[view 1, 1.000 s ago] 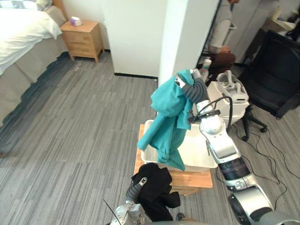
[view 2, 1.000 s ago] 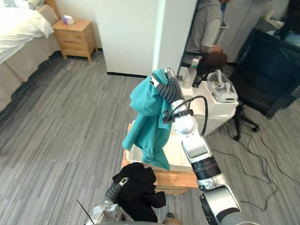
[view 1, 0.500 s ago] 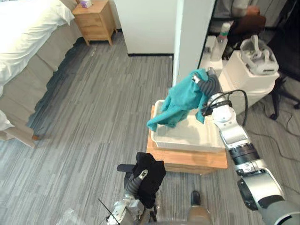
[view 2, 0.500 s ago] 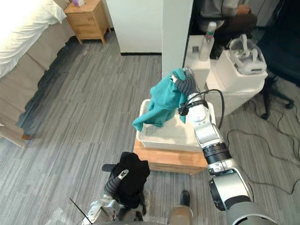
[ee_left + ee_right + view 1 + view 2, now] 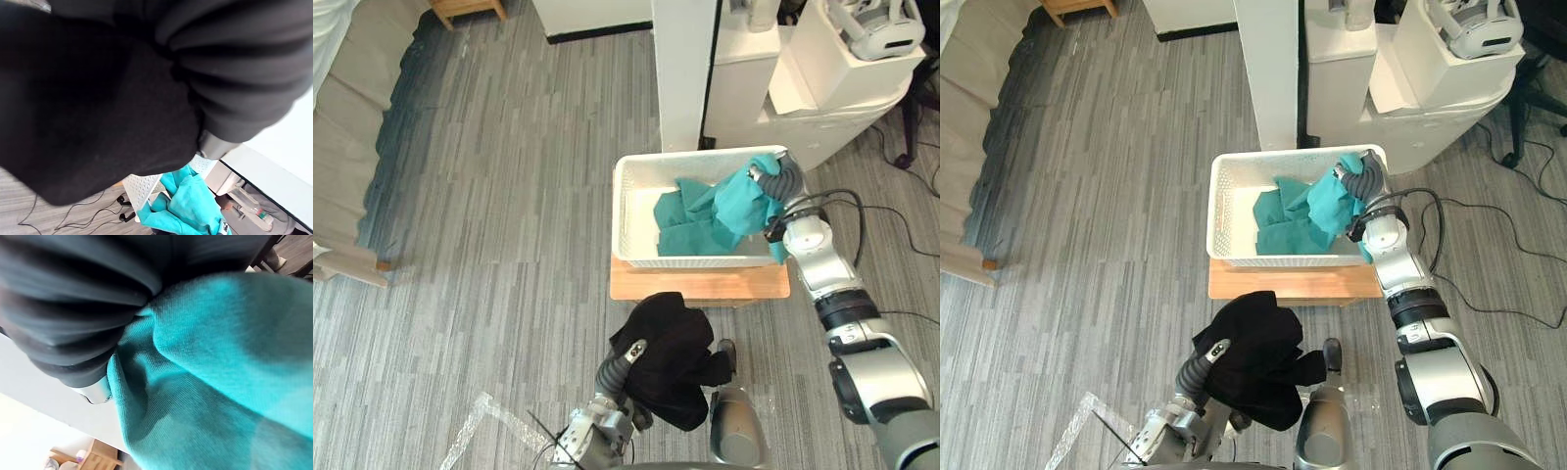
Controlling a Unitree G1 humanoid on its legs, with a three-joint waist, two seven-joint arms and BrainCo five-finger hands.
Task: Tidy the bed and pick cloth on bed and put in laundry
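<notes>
The teal cloth (image 5: 710, 217) has come down into the white basket (image 5: 623, 211), its top seemingly still bunched in the closed grip of the right hand (image 5: 783, 182), so only letting go remains.

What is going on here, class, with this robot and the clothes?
A humanoid robot is putting laundry away. Its right robot hand is at the white basket on a low wooden table, with a teal cloth bunched against it and mostly lying inside the basket. Its left robot hand carries a black cloth low in front of the table, not yet in the basket. The cloth hides how either hand grips.
</notes>
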